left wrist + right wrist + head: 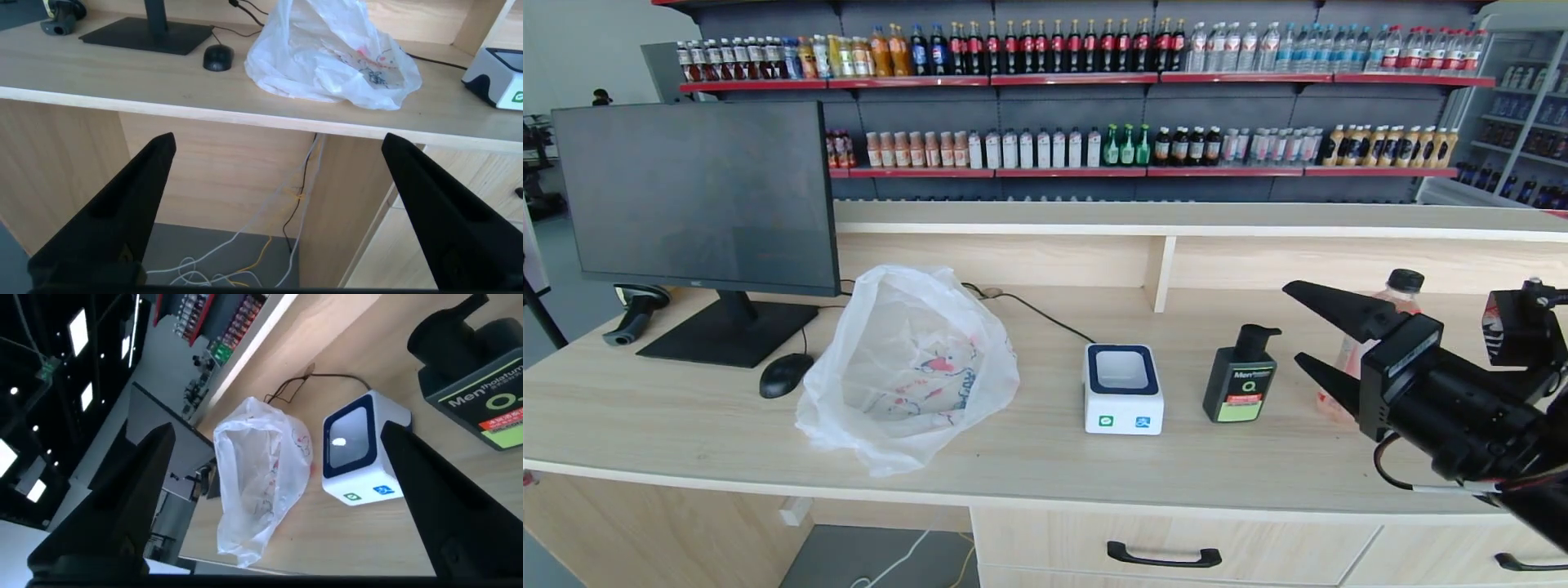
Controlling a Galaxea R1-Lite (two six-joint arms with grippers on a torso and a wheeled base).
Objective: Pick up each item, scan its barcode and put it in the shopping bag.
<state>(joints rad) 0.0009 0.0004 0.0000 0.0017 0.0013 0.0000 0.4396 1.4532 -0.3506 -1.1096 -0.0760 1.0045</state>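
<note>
pump bottle point(1241, 377) stands between barcode scanner point(1123, 389) and right gripper point(1294, 322), which is spread wide; left gripper point(278, 143) is spread wide too.

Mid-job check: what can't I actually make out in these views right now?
- Pink bottle: in the head view, its body is largely behind the right claw; no barcode visible.
- Green pump bottle: cut off by the right wrist view's edge; in the head view its label print is too small and no barcode shows.
- Shopping bag: wrinkled, cloudy plastic hides whether anything lies inside.
- Handheld scanner: in the head view, partly behind the monitor.
</note>
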